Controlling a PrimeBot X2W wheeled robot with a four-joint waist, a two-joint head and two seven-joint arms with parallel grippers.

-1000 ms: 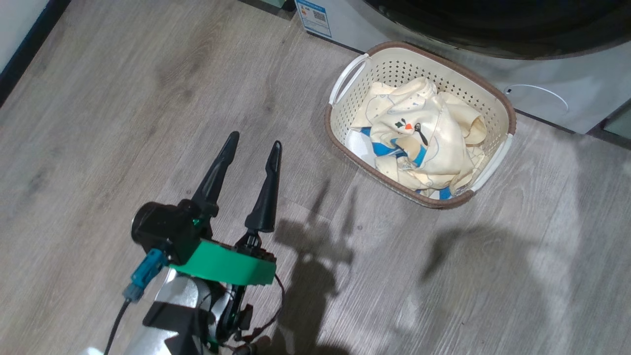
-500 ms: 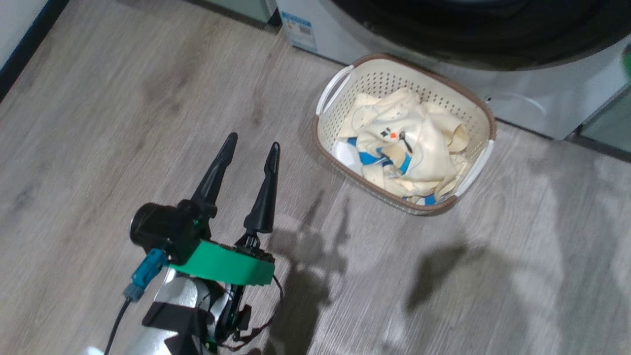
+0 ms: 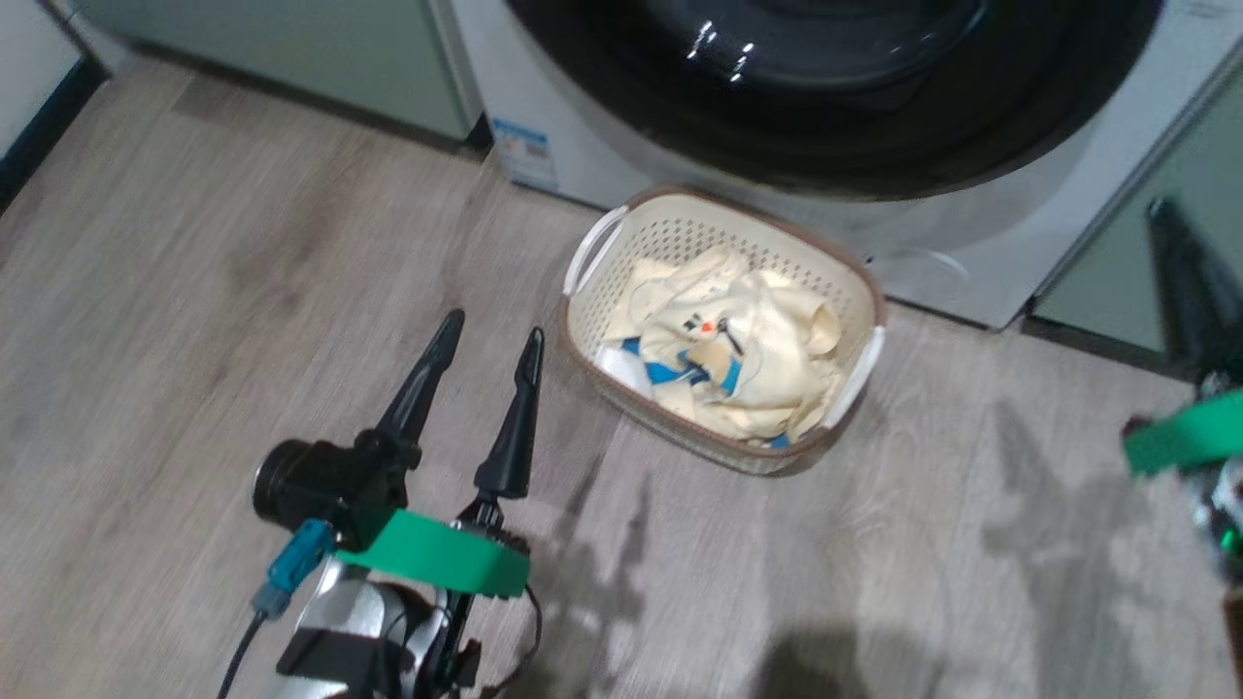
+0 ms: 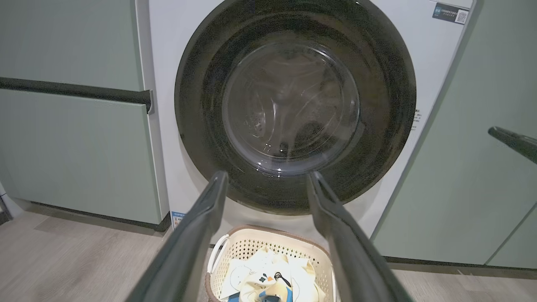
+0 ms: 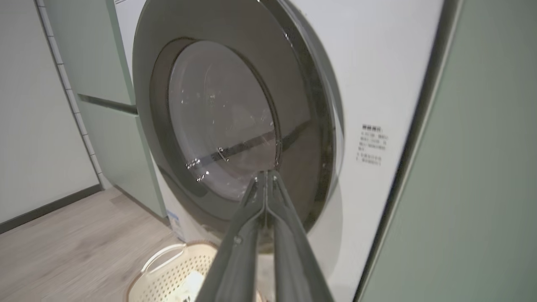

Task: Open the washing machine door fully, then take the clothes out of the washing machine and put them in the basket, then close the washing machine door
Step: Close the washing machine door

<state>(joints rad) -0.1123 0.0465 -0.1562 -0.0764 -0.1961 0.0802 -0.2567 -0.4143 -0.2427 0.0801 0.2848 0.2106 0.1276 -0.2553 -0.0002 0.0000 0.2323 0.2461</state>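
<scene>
Head looks down; both wrists face washing machine door (image 4: pixel 293 105); basket (image 3: pixel 680 238) shared.

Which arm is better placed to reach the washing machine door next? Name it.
Right, probably: the shut right pincer points at the door close up; the open left pincer hangs farther back, beside the basket.

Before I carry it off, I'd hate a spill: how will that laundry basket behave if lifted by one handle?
The basket looks like perforated plastic, so probably light. Lifted by one white handle it would likely tilt. The clothes lie crumpled and loose, so they'd probably slump downhill.
</scene>
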